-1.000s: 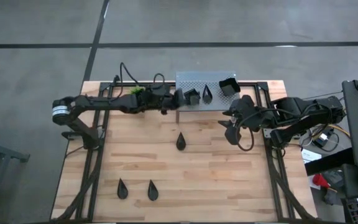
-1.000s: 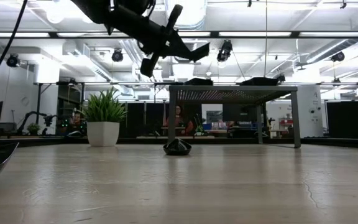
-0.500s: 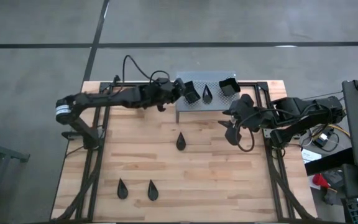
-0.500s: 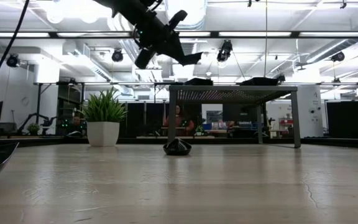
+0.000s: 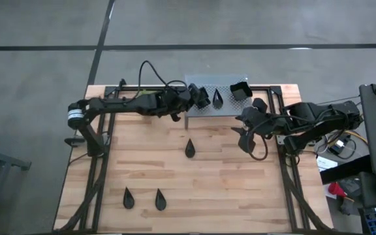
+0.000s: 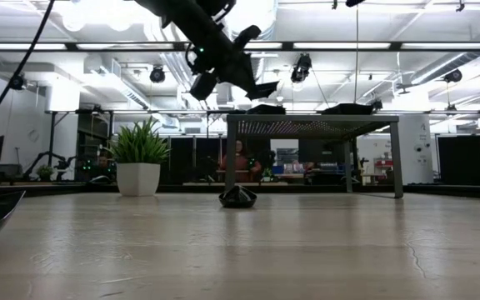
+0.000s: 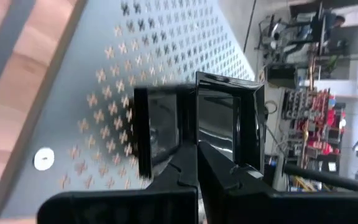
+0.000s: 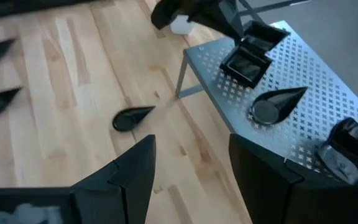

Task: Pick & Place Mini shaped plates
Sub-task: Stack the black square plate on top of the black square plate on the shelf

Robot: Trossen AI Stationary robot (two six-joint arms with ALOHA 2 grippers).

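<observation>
- Near table edge: two teardrop plates (image 5: 128, 198) and (image 5: 160, 200) lie side by side on the wooden table (image 5: 227, 189), well apart from both arms.
- Mid-table: one more teardrop plate (image 5: 190, 148) lies alone, in front of the shelf; in the low view it sits as a dark lump (image 6: 237, 197) on the boards.
- Right gripper (image 5: 245, 136) hovers over the table's right side, beside the shelf's right end. Fingers spread, nothing between them; the right wrist view shows the gap between the fingers (image 8: 138, 163) bare.
- Far side: grey perforated shelf (image 5: 204, 111) stands on legs at the back of the table.
- Left gripper (image 5: 194, 98) reaches over the shelf's left part, fingers pinched on the rim of a small square plate (image 5: 201, 98). In the left wrist view the plate (image 7: 225, 124) stands on edge above the perforated surface; whether it touches the shelf I cannot tell.
- On the shelf: a teardrop plate (image 5: 218, 98) lies just beside the held square one; a deeper square plate (image 5: 240, 91) sits at the right end.
- Green potted plant (image 6: 140, 162) stands on the table's far left, beside the shelf.
</observation>
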